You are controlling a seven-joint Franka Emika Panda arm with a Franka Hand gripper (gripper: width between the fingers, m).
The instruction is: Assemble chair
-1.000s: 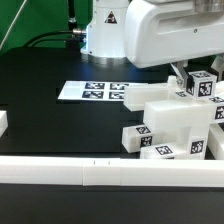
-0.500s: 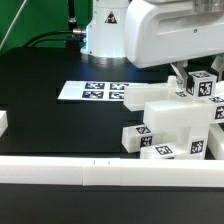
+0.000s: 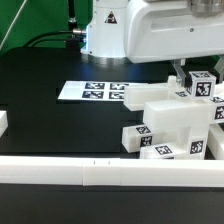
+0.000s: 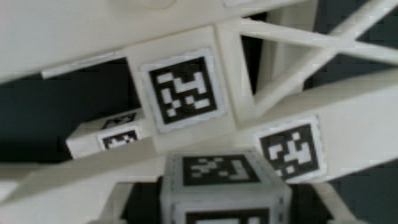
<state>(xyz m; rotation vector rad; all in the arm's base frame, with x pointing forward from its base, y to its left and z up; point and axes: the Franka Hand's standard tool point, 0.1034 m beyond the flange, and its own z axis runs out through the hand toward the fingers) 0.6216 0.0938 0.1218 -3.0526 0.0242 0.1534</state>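
The chair (image 3: 176, 128) is largely joined together on the desk (image 3: 60, 125) at the exterior view's right; its seat block (image 3: 160, 112) lies flat, long side running across the view, with tagged frame bars below it; an X-braced side frame (image 4: 294, 60) fills the wrist view; the fingers (image 3: 179, 73) grip one small cube (image 3: 204, 85) above the block; the marker board (image 3: 95, 91) lies well apart, leftward; a border rail (image 3: 90, 172) runs in front.

White robot arm (image 3: 165, 35) rises from its base (image 3: 105, 28) at the table's (image 3: 60, 125) far edge and bends toward the exterior view's right, wrist pointing down. Its gripper (image 3: 192, 78) sits low, jaws partly closed around a small cube (image 3: 205, 86).
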